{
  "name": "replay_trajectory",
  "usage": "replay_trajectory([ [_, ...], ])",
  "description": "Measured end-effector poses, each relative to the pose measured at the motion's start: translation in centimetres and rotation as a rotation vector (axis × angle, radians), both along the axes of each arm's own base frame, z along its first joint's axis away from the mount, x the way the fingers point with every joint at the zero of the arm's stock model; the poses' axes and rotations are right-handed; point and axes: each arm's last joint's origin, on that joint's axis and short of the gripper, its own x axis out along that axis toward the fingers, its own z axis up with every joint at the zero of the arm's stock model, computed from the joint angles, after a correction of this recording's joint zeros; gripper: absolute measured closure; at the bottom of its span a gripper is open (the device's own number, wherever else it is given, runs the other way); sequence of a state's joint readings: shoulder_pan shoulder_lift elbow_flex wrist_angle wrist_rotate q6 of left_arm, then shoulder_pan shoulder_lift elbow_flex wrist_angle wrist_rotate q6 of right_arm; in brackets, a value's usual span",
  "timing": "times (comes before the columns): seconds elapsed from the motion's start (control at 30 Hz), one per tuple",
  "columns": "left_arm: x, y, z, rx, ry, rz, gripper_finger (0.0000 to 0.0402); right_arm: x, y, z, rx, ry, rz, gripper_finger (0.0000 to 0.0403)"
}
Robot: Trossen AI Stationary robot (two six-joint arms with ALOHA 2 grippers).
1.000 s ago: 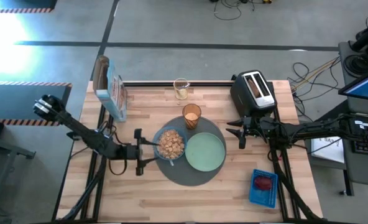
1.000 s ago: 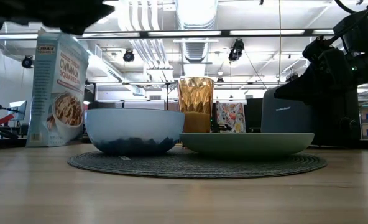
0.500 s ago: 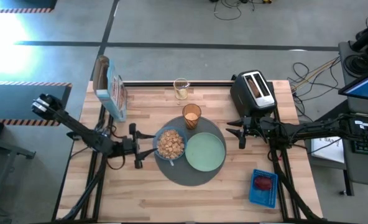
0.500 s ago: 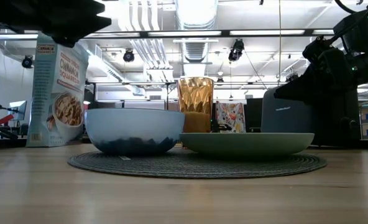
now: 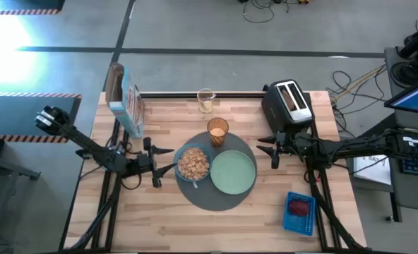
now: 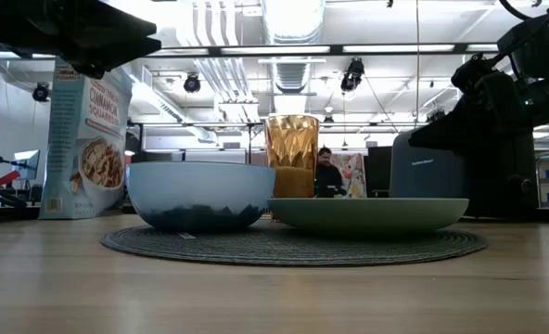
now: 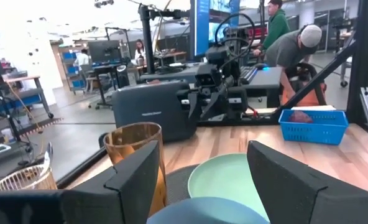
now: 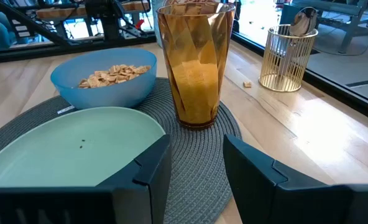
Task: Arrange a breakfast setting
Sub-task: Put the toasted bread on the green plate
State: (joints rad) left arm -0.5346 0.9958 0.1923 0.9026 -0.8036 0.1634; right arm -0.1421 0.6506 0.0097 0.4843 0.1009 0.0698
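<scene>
Cereal point(image 5: 193, 164) in bowl point(image 5: 183, 173); left gripper point(image 5: 154, 164) gaping empty at its 9 o'clock, right gripper point(image 5: 272, 151) parted empty; toast point(image 5: 289, 94) next.

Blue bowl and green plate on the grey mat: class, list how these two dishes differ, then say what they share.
The blue bowl is deep with high walls; the green plate is shallow and wider. The bowl holds brown cereal; the plate is bare. The bowl sits on the mat's side nearer the left gripper, the plate nearer the right gripper. Both are round and rest upright on the round grey mat.
</scene>
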Motion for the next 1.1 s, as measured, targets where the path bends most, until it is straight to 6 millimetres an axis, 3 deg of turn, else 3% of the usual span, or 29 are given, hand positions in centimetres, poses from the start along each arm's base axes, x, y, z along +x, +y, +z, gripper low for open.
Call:
replay_trajectory([
  [0.53, -0.7, 0.7, 1.0, 0.050, -0.014, 0.141, 0.0174, 0.0, 0.0, 0.0, -0.001, 0.000, 0.000, 0.0268],
  [1.1, -1.6, 1.2, 2.4, 0.028, -0.082, 0.144, 0.0174, 0.0, 0.0, 0.1, 0.012, -0.012, -0.005, 0.0268],
])
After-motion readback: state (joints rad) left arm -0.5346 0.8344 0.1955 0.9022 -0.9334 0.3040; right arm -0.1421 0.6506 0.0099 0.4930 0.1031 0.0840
